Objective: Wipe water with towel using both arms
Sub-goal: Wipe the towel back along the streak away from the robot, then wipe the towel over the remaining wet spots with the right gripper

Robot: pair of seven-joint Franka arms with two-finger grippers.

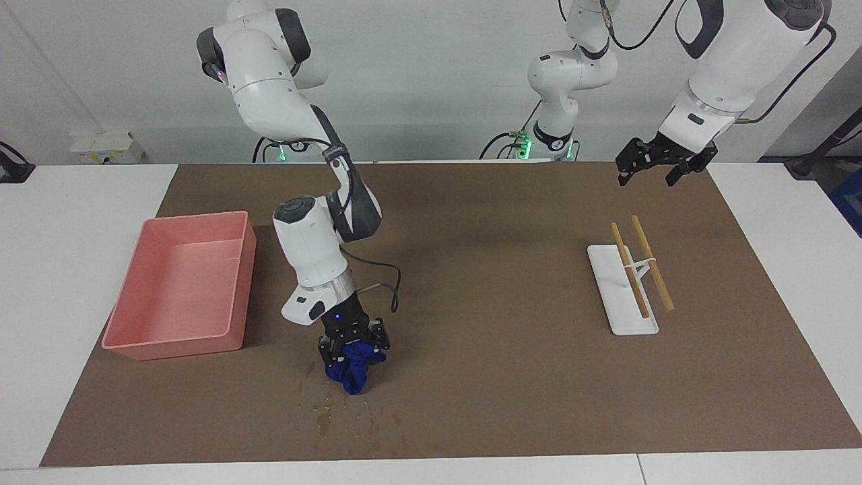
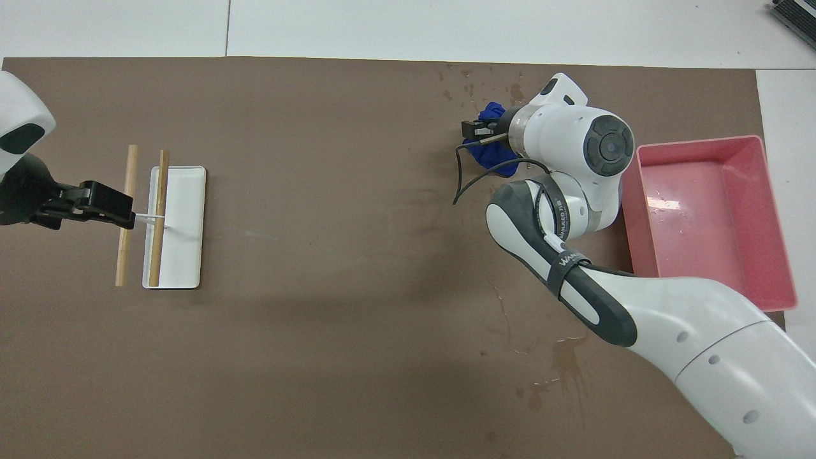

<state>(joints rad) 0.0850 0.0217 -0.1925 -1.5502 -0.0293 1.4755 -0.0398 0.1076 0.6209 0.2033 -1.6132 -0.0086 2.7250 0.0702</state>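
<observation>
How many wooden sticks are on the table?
2: stick and stick lie side by side across the white rack, at the left arm's end.

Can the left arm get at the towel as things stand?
Probably not yet: the right end effector is shut on the towel over the wet spots, while the left end effector waits open at the table's other end.
</observation>
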